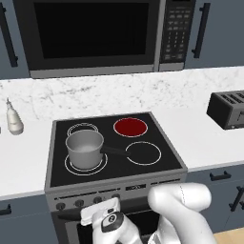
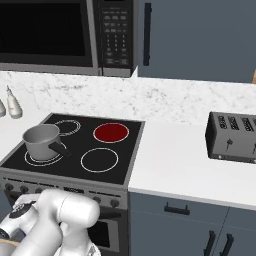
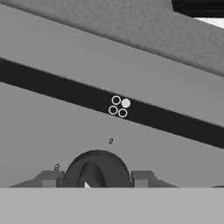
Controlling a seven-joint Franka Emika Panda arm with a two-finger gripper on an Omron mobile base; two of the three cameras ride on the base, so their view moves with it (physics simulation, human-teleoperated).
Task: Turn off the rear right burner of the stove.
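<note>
The stove (image 1: pixel 157 164) has a black glass top, and its rear right burner (image 1: pixel 130 127) (image 2: pixel 111 132) glows solid red. The other three zones are unlit white rings. My gripper (image 3: pixel 95 180) is down at the grey front panel, with its hand (image 1: pixel 101 213) pressed up to the row of knobs. In the hand view a dark round knob (image 3: pixel 97 169) sits between my two fingertips (image 3: pixel 49 179), which touch its sides. Above that knob is a four-circle mark (image 3: pixel 119 107) with the upper right circle filled.
A grey saucepan (image 1: pixel 85 148) stands on the front left zone, its handle pointing right. A black microwave (image 1: pixel 95 33) hangs above the stove. A toaster (image 2: pixel 234 136) sits on the right counter and a white bottle (image 1: pixel 14 119) on the left counter.
</note>
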